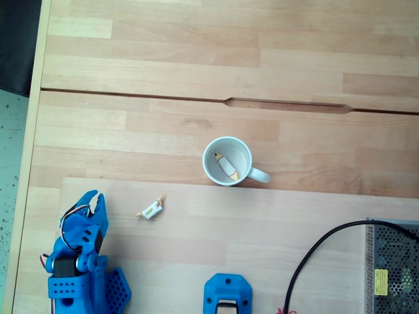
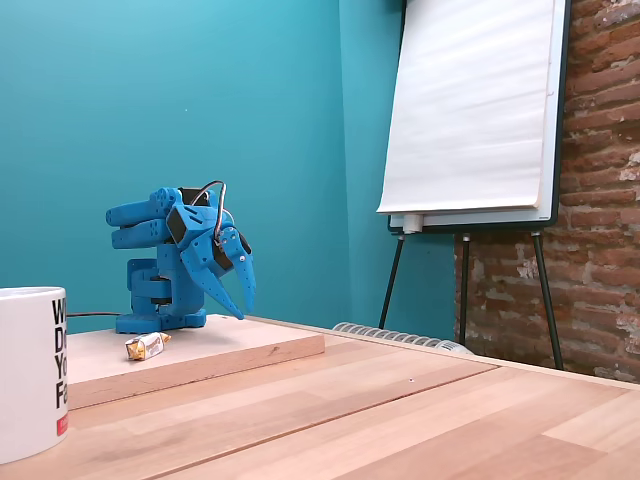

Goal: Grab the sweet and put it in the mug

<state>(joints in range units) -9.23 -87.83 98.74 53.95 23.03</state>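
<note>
Sweet [image 1: 151, 210], tiny, white middle, tan twisted ends, lying flat on wood, apart from upright white mug [image 1: 211, 171], handle to the right in that view

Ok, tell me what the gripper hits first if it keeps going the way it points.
Probably the wooden board. In a fixed view the gripper points steeply down at bare wood. The sweet lies off to its right in the other fixed view, likely missed; depth is unclear.

Small white ceramic mug [image 1: 211, 171], black lettering on its side [image 2: 30, 370]. Tiny wrapped sweet [image 1: 151, 210], white middle, tan-yellow twisted ends. Bright blue plastic gripper [image 1: 98, 203]. Pale banded wooden table [image 1: 196, 78]. Teal wall [image 2: 200, 100]. Red-brown brick wall [image 2: 600, 200].
</note>
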